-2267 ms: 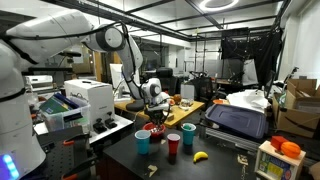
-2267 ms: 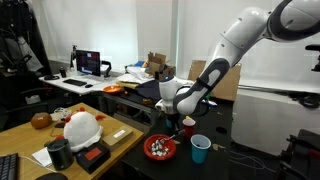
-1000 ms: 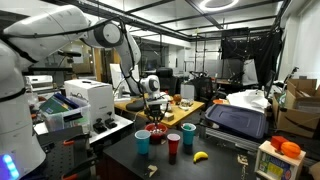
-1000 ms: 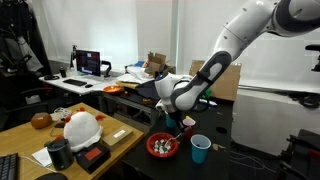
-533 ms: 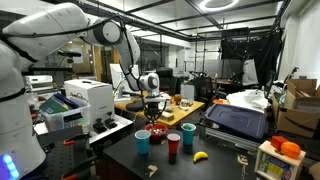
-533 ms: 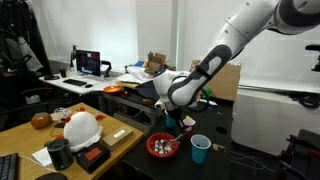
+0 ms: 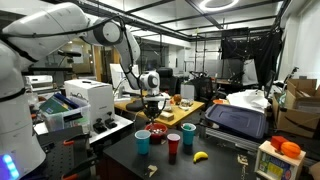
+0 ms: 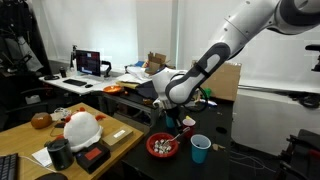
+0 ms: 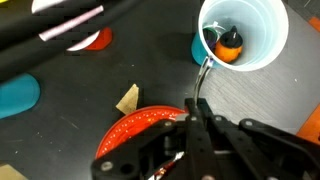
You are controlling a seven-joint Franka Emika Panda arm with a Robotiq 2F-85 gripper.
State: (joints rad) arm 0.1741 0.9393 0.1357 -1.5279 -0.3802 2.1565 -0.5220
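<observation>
Over the last couple of seconds the arm had lifted. The pincer (image 8: 173,117), which had hung low over the red bowl (image 8: 162,147), stood a little higher above it, well clear of the rim. Its jaws had not moved, and were drawn almost fully together. The bowl itself had shifted slightly on the dark table (image 9: 60,135), directly below the pincer (image 9: 193,107) and just beside a blue cup (image 8: 201,149). So the change was a lift away from the bowl, with the grip unchanged.

Whether anything came up with it was hard to say. In the wrist view a thin shiny strip (image 9: 203,72) ran from the fingertips toward the rim of a blue cup (image 9: 258,30) that held a small orange thing (image 9: 228,45). I could not tell whether the jaws pinched that strip or whether it merely lay behind them. The pincer's own body covered most of the bowl (image 9: 135,128), so its contents were hidden there. In the exterior views they showed only as a speckled blur, too small to name.
</observation>
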